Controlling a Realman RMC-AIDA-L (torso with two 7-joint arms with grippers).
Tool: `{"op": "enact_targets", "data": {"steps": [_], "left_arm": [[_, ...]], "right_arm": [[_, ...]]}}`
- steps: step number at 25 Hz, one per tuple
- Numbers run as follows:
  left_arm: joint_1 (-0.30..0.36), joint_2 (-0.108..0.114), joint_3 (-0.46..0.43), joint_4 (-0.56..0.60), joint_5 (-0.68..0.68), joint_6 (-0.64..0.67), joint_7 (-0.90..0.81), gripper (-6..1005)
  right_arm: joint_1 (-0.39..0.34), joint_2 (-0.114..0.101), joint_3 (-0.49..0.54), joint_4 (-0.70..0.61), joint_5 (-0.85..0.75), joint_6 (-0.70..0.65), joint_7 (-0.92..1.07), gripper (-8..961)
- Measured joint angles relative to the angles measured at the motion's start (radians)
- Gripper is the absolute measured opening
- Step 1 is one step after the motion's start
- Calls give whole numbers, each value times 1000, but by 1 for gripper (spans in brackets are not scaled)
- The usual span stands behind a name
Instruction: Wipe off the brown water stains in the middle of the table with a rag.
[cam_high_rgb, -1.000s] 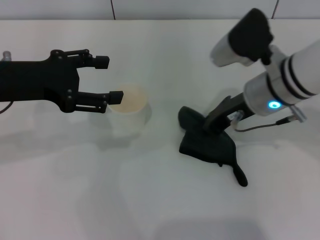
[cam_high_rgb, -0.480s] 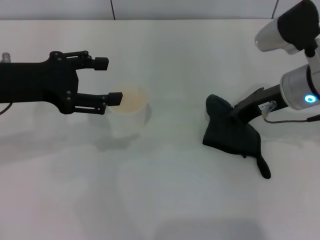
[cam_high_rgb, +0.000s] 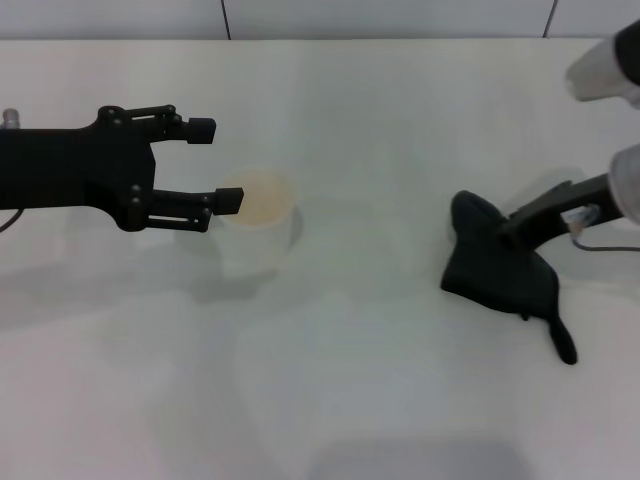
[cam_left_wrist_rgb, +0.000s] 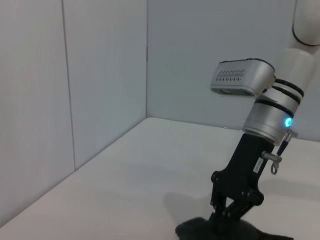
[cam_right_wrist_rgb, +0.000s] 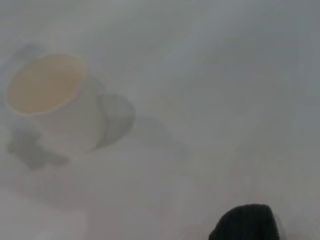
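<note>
Right end effector clamped on the rag, pressing it onto the table.

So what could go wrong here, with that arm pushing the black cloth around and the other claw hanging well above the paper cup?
The left gripper hangs open with one finger well above the white cup; a move down might tip it over.

The right gripper presses the rag down near the table's right side. No brown stain shows in the middle, so another pass may do nothing.

The rag's thin tail trails loose and could snag.
</note>
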Motion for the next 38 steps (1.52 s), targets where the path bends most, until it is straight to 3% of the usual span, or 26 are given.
{"op": "enact_targets", "data": {"steps": [15,21,36,38], "left_arm": [[14,0,0,3,1,0,0,875],[14,2,0,5,1,-1,0,875],[9,3,-7,4,-2,0,0,875],[11,3,-8,4,-7,1,4,875]], "right_arm": [[-45,0,145,-38,26,-119,-90,95],[-60,0,180,-42,72,-150,-154,298],[-122,1,246,-17,266,-157,-380,607],[-126,1,267,6,300,-163,-423,607]]}}
